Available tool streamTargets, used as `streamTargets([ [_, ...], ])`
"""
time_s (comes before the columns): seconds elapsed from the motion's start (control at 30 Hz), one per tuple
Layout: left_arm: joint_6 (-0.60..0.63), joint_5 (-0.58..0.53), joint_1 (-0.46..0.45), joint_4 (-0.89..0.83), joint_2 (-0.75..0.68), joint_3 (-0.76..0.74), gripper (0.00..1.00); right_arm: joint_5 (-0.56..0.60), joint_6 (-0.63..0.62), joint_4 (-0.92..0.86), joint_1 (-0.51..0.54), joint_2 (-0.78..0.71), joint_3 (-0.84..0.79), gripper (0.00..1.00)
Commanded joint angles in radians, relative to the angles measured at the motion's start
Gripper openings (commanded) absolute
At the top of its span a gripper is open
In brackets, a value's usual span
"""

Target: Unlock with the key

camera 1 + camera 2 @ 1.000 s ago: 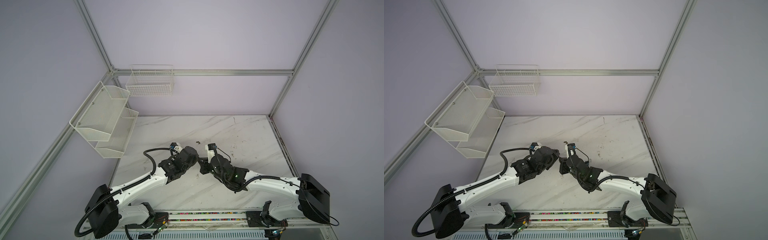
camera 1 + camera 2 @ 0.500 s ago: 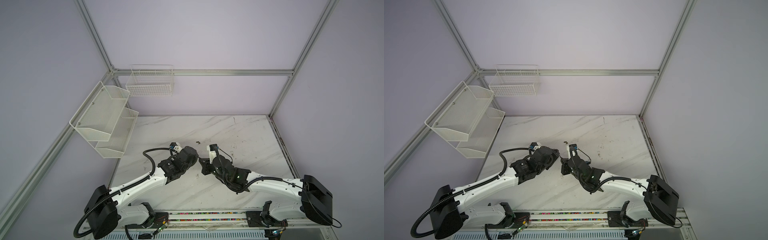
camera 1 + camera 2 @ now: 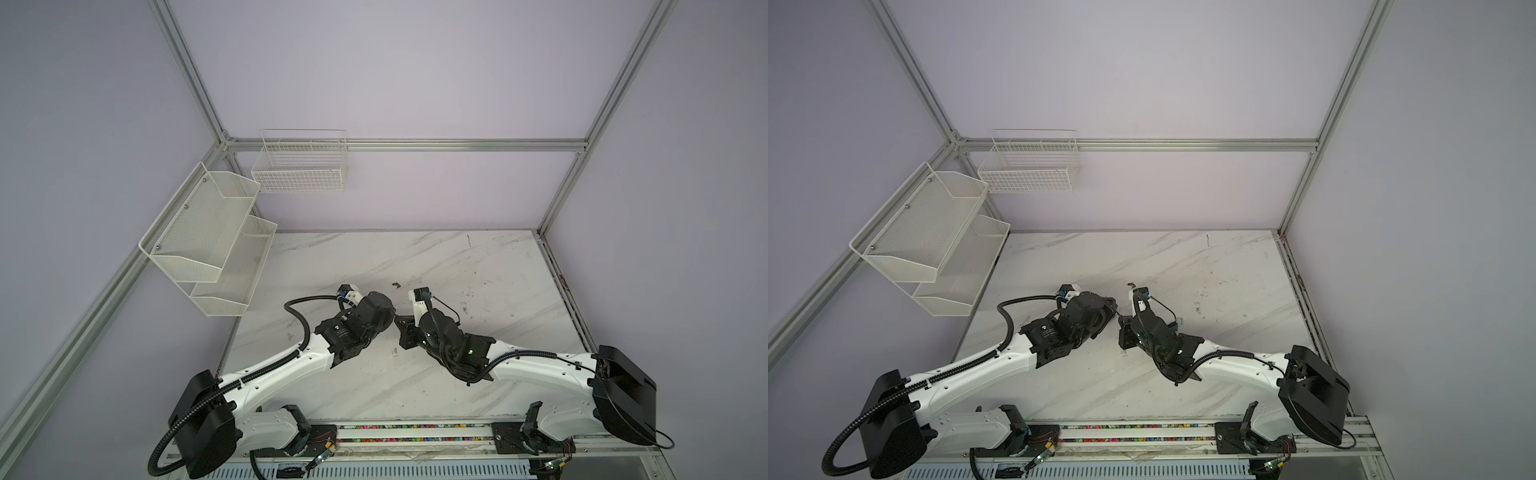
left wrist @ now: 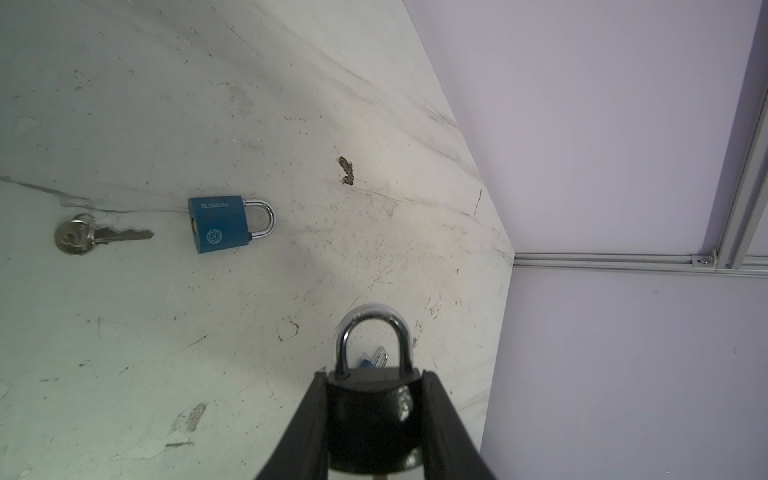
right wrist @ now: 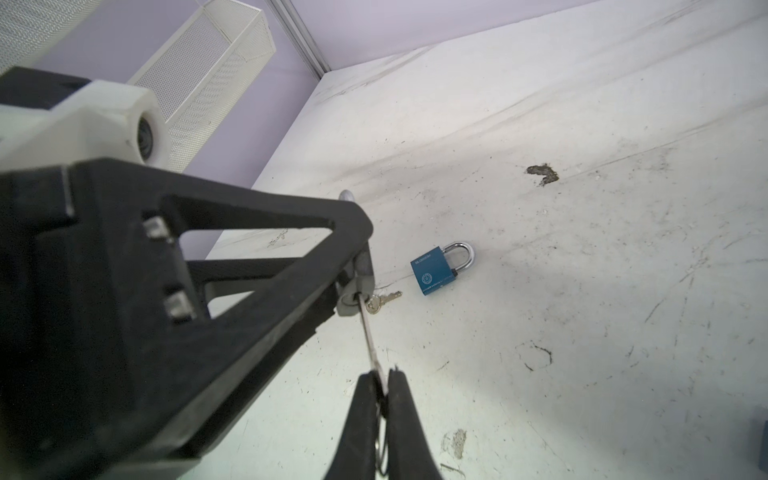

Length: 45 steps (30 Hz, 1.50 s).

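Meeting above the middle of the desk, the left arm and right arm are found tip to tip in both top views. In the left wrist view, a black padlock is clamped between the left fingers, shackle outward; a blue padlock and a loose key lie on the desk beyond. In the right wrist view, the key is pinched by the right fingers, its tip set at the held padlock's underside.

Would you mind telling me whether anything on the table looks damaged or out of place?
Yes: the tabletop has a dark, seemingly chipped patch near the blue padlock, and scuffs all over.
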Motion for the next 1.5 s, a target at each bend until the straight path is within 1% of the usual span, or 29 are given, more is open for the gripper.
streamTargets([
  [0.0, -0.014, 0.010, -0.006, 0.063, -0.027, 0.006, 0.00, 0.029, -0.009, -0.005, 0.002, 0.020, 0.017, 0.00],
  [0.1, -0.013, 0.013, -0.005, 0.067, -0.033, 0.008, 0.00, 0.035, -0.011, 0.000, 0.003, 0.020, 0.018, 0.00],
  [0.2, -0.013, 0.026, -0.009, 0.066, -0.031, 0.015, 0.00, 0.045, -0.035, -0.020, 0.003, 0.039, 0.053, 0.00],
  [0.33, -0.014, 0.048, -0.009, 0.034, -0.006, 0.041, 0.00, 0.099, -0.041, -0.084, 0.003, 0.064, 0.107, 0.00],
  [0.47, -0.022, 0.064, -0.009, 0.006, 0.015, 0.050, 0.00, 0.139, -0.088, -0.091, 0.004, 0.030, 0.119, 0.00],
  [0.63, -0.059, 0.119, -0.009, 0.024, 0.033, 0.036, 0.00, 0.215, -0.187, -0.134, 0.006, 0.019, 0.154, 0.00],
  [0.73, -0.068, 0.136, -0.009, 0.025, 0.033, 0.039, 0.00, 0.235, -0.226, -0.136, 0.014, 0.015, 0.164, 0.00],
  [0.83, -0.084, 0.150, -0.009, 0.036, 0.027, 0.041, 0.00, 0.229, -0.249, -0.116, 0.024, 0.021, 0.168, 0.00],
  [0.97, -0.076, 0.158, -0.017, 0.045, 0.033, 0.058, 0.00, 0.223, -0.243, -0.128, 0.030, 0.052, 0.192, 0.00],
  [1.03, -0.075, 0.154, -0.023, 0.044, 0.042, 0.059, 0.00, 0.169, -0.212, -0.106, 0.030, 0.039, 0.192, 0.00],
  [1.1, -0.080, 0.153, -0.023, 0.040, 0.049, 0.049, 0.00, 0.115, -0.211, -0.069, 0.030, 0.010, 0.185, 0.00],
  [1.17, -0.094, 0.142, -0.023, 0.040, 0.050, 0.031, 0.00, 0.084, -0.196, -0.066, 0.030, -0.012, 0.189, 0.00],
  [1.33, -0.093, 0.110, -0.015, 0.027, 0.050, 0.018, 0.00, 0.058, -0.196, -0.105, 0.030, -0.028, 0.199, 0.00],
  [1.47, -0.093, 0.124, 0.013, 0.033, 0.048, 0.001, 0.00, 0.037, -0.193, -0.108, 0.031, -0.022, 0.186, 0.00],
])
